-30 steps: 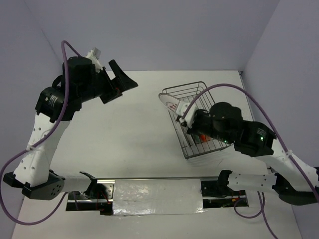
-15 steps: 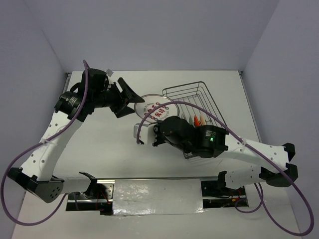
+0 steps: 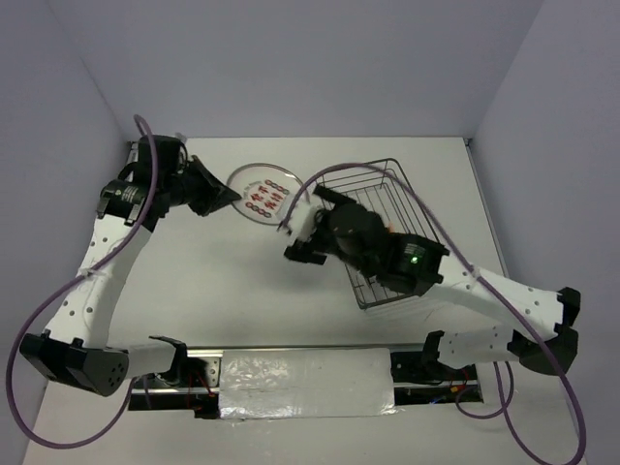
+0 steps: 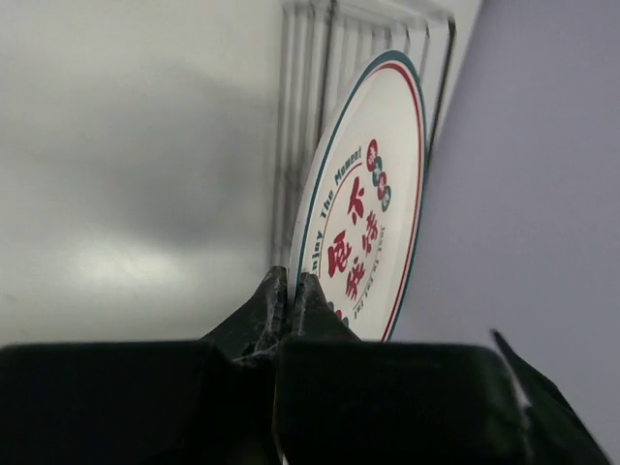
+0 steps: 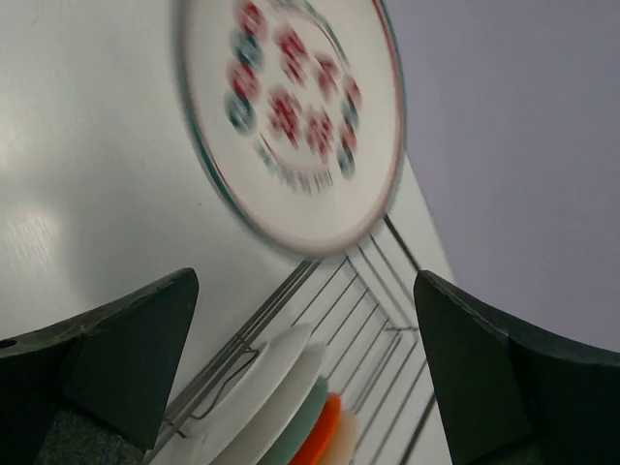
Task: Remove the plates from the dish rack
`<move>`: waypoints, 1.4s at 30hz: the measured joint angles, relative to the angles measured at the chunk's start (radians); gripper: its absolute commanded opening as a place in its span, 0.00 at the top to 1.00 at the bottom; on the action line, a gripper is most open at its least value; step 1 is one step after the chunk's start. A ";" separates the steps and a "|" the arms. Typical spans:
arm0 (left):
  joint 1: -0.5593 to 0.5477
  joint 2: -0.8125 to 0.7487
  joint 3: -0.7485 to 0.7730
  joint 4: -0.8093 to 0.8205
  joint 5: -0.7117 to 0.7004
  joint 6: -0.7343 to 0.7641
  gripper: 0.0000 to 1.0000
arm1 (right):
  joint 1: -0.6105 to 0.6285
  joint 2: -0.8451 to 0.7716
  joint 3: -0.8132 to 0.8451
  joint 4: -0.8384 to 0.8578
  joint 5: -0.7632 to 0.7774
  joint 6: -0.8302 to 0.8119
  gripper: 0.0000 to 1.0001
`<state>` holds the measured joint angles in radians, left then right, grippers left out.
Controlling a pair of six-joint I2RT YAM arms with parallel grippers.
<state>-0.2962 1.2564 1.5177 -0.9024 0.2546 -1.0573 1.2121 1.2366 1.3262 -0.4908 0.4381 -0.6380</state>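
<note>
Left pincer [image 4: 291, 291] pressed together on rim of white plate with red marks [image 4: 363, 194]; plate juts out ahead of fingertips, tilted, outside dish rack [image 4: 310, 97], which lies beyond it

Right pincer [image 5: 305, 291] spread wide, gripping nothing; same plate just ahead of it, blurred, clear of both fingers

Between its fingers, closer in: rack corner with other plates [image 5: 281, 387] standing on edge, white, teal, orange

From above: right pincer between held plate and rack, over table [image 3: 242, 291]
</note>
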 measured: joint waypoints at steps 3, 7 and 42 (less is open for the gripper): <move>0.158 -0.008 -0.086 0.099 -0.045 0.060 1.00 | -0.134 -0.116 -0.066 0.053 -0.035 0.195 0.00; 0.294 0.047 -0.240 0.322 -0.100 0.123 1.00 | -0.185 -0.287 -0.088 0.070 -0.034 0.426 0.00; 0.360 0.224 -0.266 0.201 -0.357 0.351 0.00 | -0.388 0.092 0.071 -0.493 -0.138 1.054 0.59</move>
<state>0.0635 1.4807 1.2522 -0.7013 -0.1020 -0.7059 0.8246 1.3285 1.3975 -0.9840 0.2996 0.4164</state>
